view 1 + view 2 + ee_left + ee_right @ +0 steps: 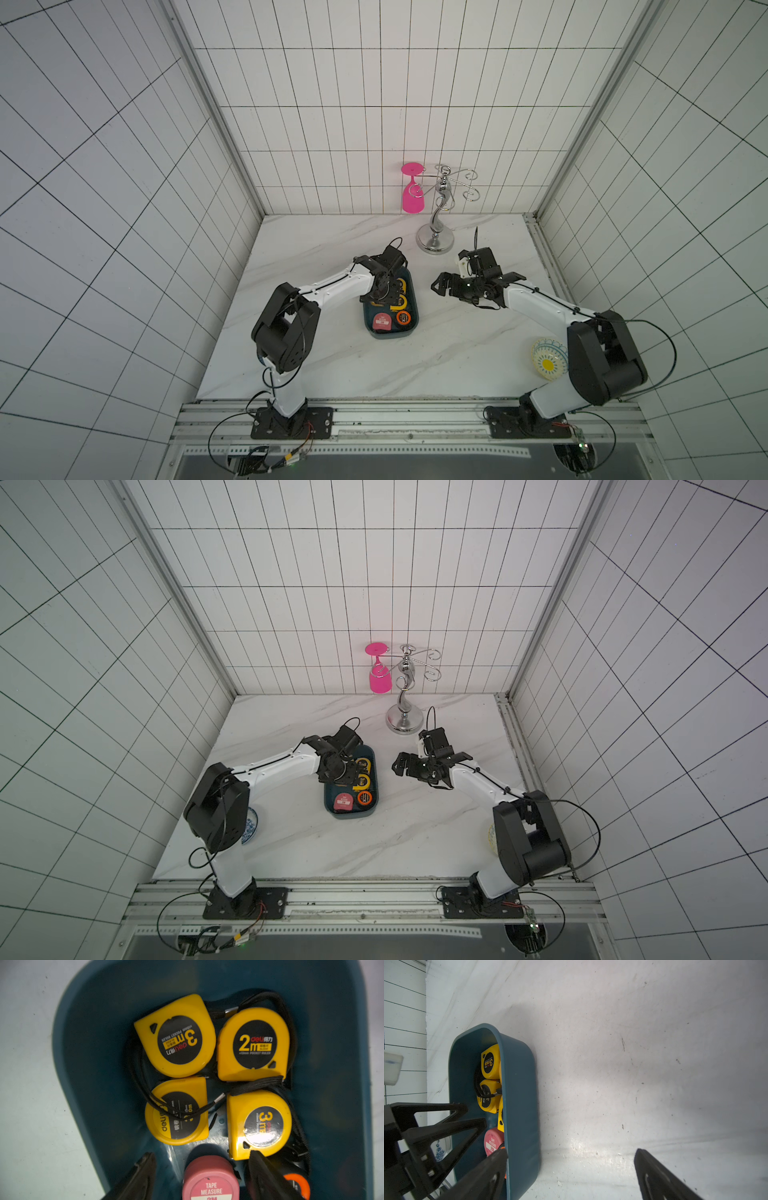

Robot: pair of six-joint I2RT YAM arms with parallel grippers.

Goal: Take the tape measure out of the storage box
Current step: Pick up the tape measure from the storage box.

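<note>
Teal storage box (93, 1043): four yellow tape measures (176, 1036), pink tape measure (209, 1176), orange-black tape measure (297, 1184).

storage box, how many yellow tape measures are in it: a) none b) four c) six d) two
b: the left wrist view shows four yellow tape measures lying in the storage box, next to a pink tape measure.

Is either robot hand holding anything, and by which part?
Nothing is held. The left gripper is over the tape measures, jaws open, not closed on any; the right gripper is open and empty.
</note>
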